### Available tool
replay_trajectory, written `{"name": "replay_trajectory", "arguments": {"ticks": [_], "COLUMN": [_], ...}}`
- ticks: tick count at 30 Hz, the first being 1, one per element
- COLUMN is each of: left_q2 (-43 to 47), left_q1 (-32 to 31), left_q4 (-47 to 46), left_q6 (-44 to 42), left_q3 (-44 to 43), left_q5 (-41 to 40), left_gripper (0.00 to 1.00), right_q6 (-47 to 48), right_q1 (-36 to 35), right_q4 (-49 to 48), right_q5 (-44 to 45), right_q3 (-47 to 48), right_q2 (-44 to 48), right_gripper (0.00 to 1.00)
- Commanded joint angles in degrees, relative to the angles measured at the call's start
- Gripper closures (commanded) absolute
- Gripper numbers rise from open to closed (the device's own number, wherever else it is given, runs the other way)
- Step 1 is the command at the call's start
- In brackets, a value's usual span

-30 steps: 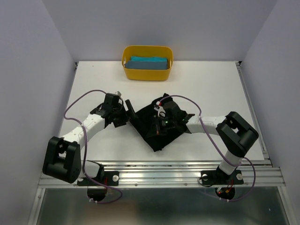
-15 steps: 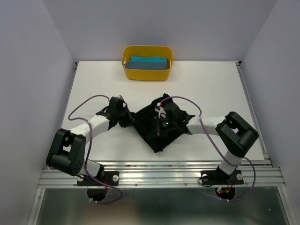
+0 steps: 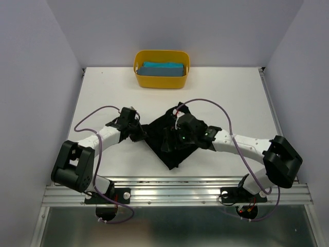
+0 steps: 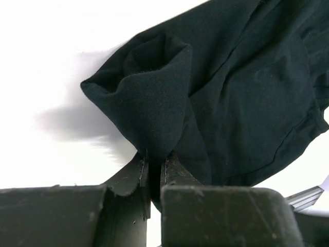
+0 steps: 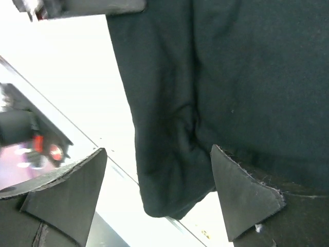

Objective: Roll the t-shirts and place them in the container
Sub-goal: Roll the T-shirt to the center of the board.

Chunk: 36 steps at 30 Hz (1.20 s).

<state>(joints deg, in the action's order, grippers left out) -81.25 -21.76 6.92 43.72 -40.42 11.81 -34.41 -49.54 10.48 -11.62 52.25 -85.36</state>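
Observation:
The black t-shirt [image 3: 174,152] lies crumpled in the middle of the table, one point toward the front edge. My left gripper [image 3: 140,133] is at its left corner, shut on a raised fold of the black cloth [image 4: 154,103]; the jaws [image 4: 154,159] pinch it between them. Over the shirt's centre, my right gripper [image 3: 172,138] stands open, and a rounded fold of the black t-shirt [image 5: 169,170] lies between its spread fingers [image 5: 158,149] without being gripped. The teal-blue t-shirt [image 3: 163,69] lies folded inside the yellow tub.
The yellow tub [image 3: 161,52] stands at the back centre of the white table. A metal rail [image 3: 175,181] runs along the front edge, near the shirt's lower point. Grey walls close in both sides.
My left gripper lowered to the shirt's left corner and shut on the cloth. My right gripper opened and let go of the shirt, and its arm stretched out to the right.

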Motion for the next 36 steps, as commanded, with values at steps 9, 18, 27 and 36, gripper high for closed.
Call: {"name": "replay_trajectory", "arguments": {"ticks": [9, 18, 27, 36], "left_q2": [4.4, 4.5, 5.0, 5.4], "left_q1": [0.0, 0.0, 0.0, 0.0], "left_q4": [4.6, 4.7, 4.3, 4.8], "left_q6": [-1.4, -1.3, -1.9, -4.6], "left_q3": [-1.8, -2.0, -2.2, -4.1], "left_q5": [-2.2, -2.1, -2.0, -1.0], "left_gripper": [1.0, 1.0, 1.0, 0.61], "right_q6": [9.5, 10.6, 9.4, 6.3], "right_q1": [-22.3, -27.6, -27.6, -23.4], "right_q4": [18.3, 19.6, 16.3, 7.7], "right_q5": [42.4, 49.2, 49.9, 31.7], "right_q3": [13.4, 17.9, 16.1, 8.2], "right_q2": [-8.9, -16.2, -16.2, -9.7], "right_gripper": [0.05, 0.17, 0.89, 0.99]}}
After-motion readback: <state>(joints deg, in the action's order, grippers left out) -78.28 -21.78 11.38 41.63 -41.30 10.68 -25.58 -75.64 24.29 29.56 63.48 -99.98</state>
